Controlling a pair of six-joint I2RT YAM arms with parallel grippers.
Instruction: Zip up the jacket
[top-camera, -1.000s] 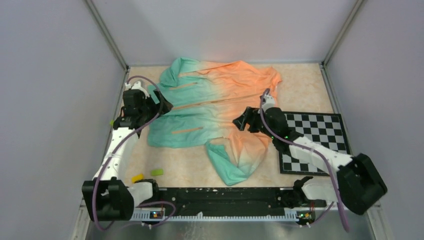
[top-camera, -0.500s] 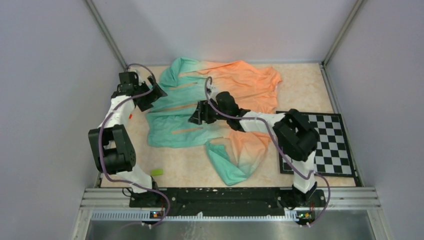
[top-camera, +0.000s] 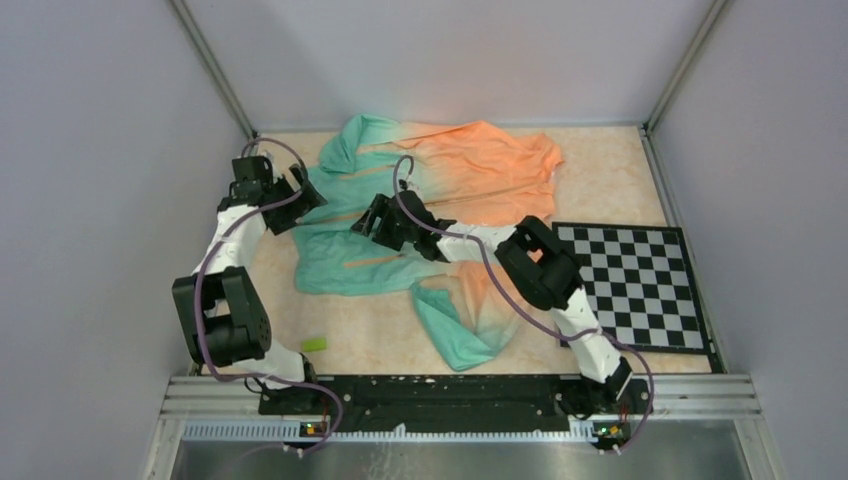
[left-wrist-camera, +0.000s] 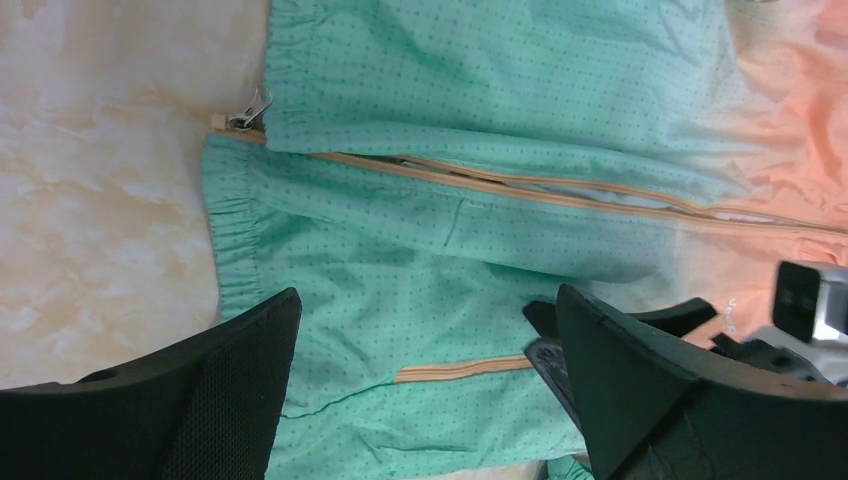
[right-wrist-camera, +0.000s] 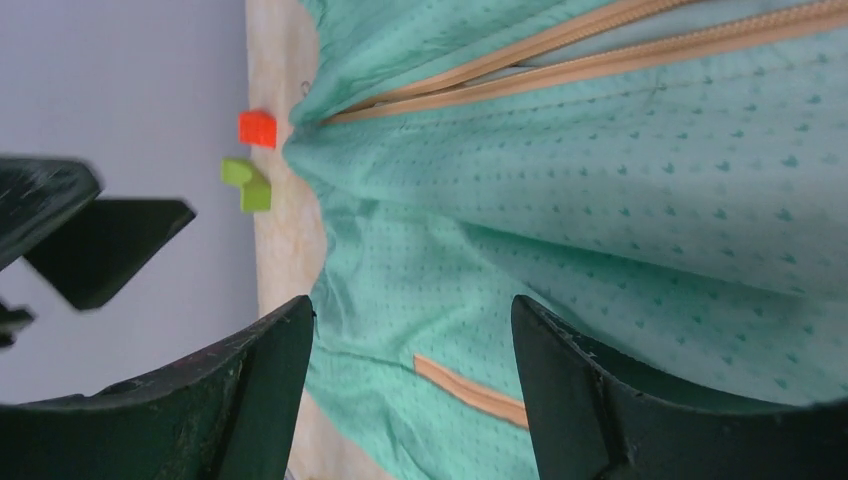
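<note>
The jacket (top-camera: 440, 195) lies spread flat at the back of the table, teal on the left and orange on the right. Its front zipper (left-wrist-camera: 520, 185) is open, with the slider and pull (left-wrist-camera: 250, 108) at the teal hem end. My left gripper (top-camera: 298, 195) is open and empty over the hem; in its wrist view (left-wrist-camera: 425, 350) it hovers above a pocket slit (left-wrist-camera: 462, 373). My right gripper (top-camera: 372, 222) is open and empty above the teal lower front panel (right-wrist-camera: 410, 370), with the zipper tapes (right-wrist-camera: 600, 50) beyond it. The two grippers face each other, a short gap apart.
A checkerboard (top-camera: 630, 285) lies at the right, its edge touching the jacket. A small green block (top-camera: 314, 344) sits near the front left. A red block (right-wrist-camera: 257, 128) and a green block (right-wrist-camera: 247, 183) lie by the left wall beside the hem. Walls enclose three sides.
My right gripper has moved left across the jacket from the orange part to the teal part. My left gripper has shifted slightly back near the hem. The jacket has stayed put.
</note>
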